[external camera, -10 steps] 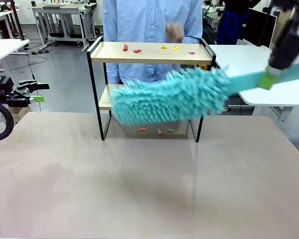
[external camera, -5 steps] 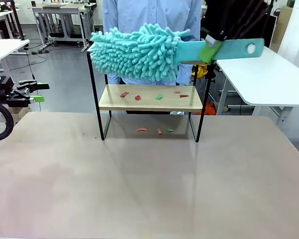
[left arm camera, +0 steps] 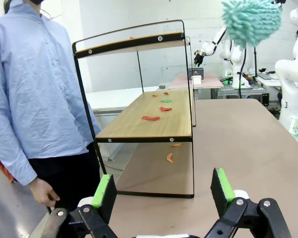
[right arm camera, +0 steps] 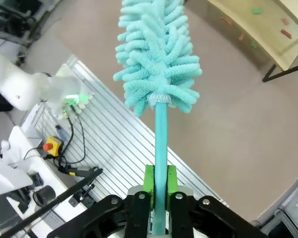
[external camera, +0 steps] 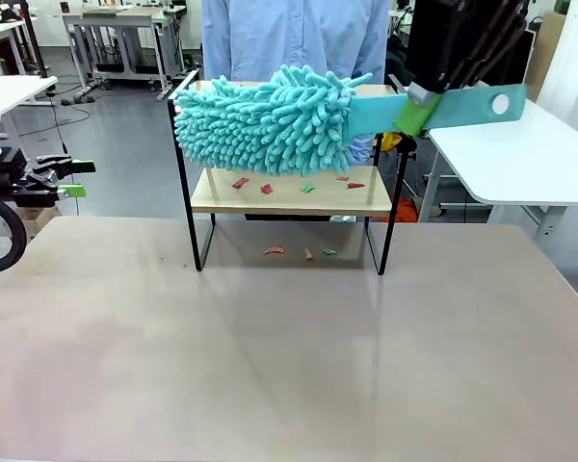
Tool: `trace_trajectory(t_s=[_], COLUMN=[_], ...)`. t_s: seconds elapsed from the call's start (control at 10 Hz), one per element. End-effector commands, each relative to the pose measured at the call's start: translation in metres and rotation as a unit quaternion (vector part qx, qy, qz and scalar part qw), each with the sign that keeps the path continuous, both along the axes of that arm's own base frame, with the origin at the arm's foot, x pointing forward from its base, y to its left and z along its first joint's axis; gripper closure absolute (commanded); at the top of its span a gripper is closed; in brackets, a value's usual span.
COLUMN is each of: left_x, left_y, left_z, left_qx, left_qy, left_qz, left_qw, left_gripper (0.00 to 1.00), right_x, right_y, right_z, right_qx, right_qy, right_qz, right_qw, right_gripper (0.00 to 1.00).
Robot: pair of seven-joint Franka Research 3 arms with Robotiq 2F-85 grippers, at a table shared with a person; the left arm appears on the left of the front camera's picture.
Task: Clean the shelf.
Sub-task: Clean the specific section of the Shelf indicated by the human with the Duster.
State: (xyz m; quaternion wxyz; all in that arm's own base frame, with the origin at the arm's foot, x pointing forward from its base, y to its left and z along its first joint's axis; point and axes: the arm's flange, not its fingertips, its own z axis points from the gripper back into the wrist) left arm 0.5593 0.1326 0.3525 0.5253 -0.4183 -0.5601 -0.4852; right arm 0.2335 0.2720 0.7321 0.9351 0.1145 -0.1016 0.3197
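Observation:
The shelf (external camera: pixel 212 198) stands at the table's far side, in front of a person in a blue shirt (external camera: pixel 299 34). A fluffy teal duster (external camera: pixel 265 117) is held level in the air in front of its top board and hides it. My right gripper (external camera: pixel 419 106) is shut on the duster's flat teal handle (external camera: pixel 462 106), just right of the shelf. Several red and green scraps (external camera: pixel 267 188) lie on the lower board, and a few more scraps (external camera: pixel 308 253) are on the table beneath. In the right wrist view, the gripper (right arm camera: pixel 159 186) clamps the handle (right arm camera: pixel 160 144) below the duster head (right arm camera: pixel 156 54). My left gripper (left arm camera: pixel 164 193) is open and holds nothing.
The left gripper (external camera: pixel 75 179) hovers off the table's left edge, far from the shelf. A white table (external camera: pixel 520 144) stands behind at the right. The person (left arm camera: pixel 35 99) stands close to the shelf's (left arm camera: pixel 144 126) far side. The near tabletop (external camera: pixel 289 366) is bare.
The right arm swung the duster up from in front of the lower board to in front of the top board, and it has since settled slightly lower. The left arm has not moved.

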Motion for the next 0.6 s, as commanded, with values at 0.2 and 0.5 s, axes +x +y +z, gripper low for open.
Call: trace_trajectory(t_s=[0.2,0.5], left_x=[-0.002,-0.002], left_y=[-0.001,-0.001], left_z=[0.002,0.002], left_qx=[-0.001,-0.001], left_qy=[-0.006,-0.006], left_qz=[0.0,0.0], left_qw=[1.0,1.0], left_gripper=[0.0,0.0], right_x=[0.01,0.04], right_y=[0.095,0.159], right_z=[0.047,0.041], right_qx=[-0.008,0.015], right_qy=[-0.08,-0.084], right_qz=[-0.149,-0.247], right_qw=[0.986,0.965], right_gripper=[0.87,0.87])
